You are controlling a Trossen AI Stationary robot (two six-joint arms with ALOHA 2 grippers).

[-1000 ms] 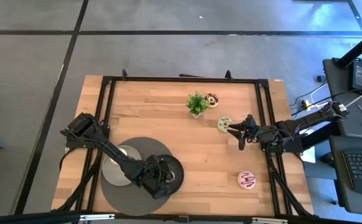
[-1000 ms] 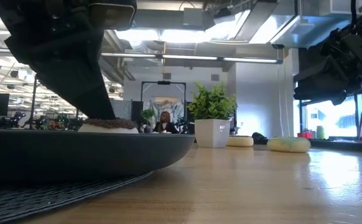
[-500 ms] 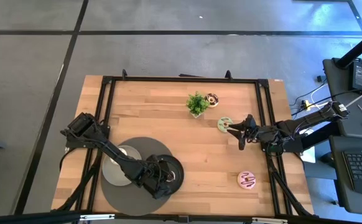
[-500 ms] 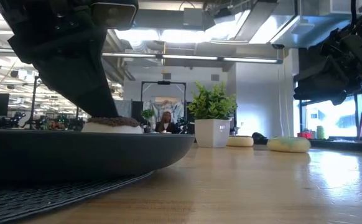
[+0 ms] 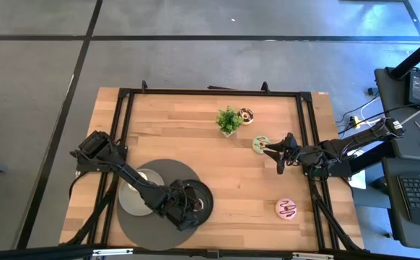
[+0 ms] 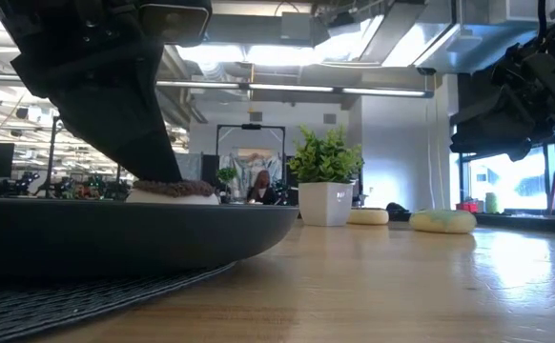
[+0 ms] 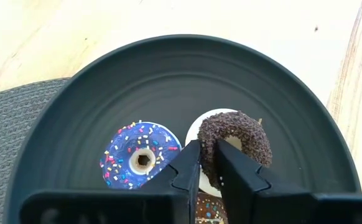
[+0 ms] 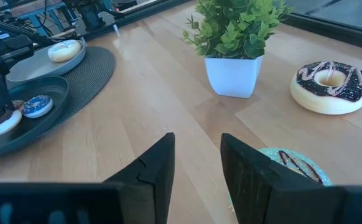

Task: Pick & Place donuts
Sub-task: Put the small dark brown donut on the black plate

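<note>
Almost nothing has moved since the earlier frame. The left gripper still pinches the rim of the chocolate-sprinkled ring donut inside the dark round plate near the table's front edge, beside a blue sprinkled donut. The right gripper, fingers spread, hovers near the right edge over the green iced donut.
</note>
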